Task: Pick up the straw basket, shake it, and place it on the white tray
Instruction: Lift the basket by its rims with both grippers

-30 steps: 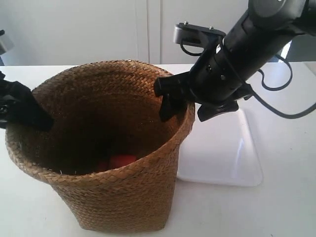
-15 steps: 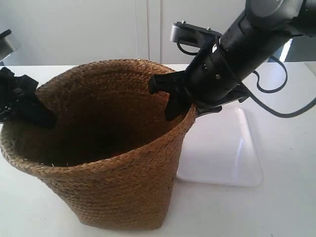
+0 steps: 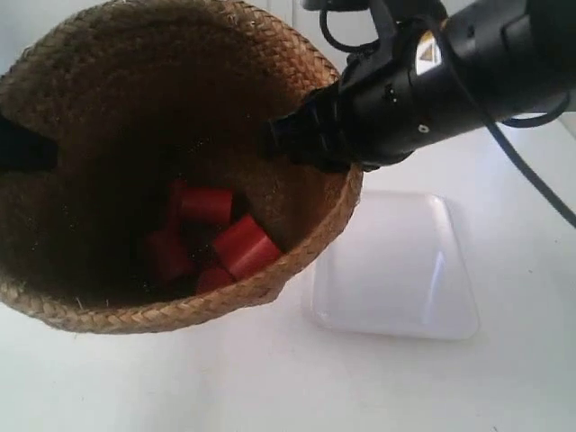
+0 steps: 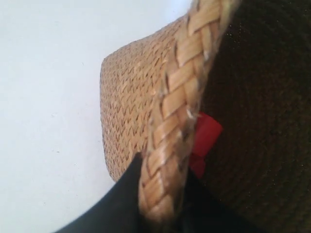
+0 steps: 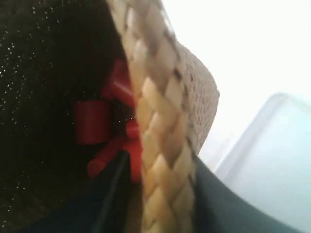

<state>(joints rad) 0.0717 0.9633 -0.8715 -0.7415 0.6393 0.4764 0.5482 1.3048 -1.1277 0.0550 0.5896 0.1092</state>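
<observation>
A: "While the straw basket (image 3: pixel 180 306) hangs tipped over the table (image 3: pixel 270 387), what could fail?"

B: "Red pieces (image 3: pixel 216 238) could spill over its low near rim, or the straw may slip. Left hand (image 4: pixel 160 213) and right hand (image 5: pixel 160 194) each clamp opposite rim edges. Its axis leans, mouth toward the exterior camera. The white tray (image 3: pixel 396 270) lies beyond."

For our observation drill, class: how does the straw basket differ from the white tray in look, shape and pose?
The straw basket is brown and woven; the white tray is smooth and glossy. The basket is deep and holds red pieces; the tray is shallow and bare. The basket is tilted; the tray lies flat on the table. Both have rims.
</observation>
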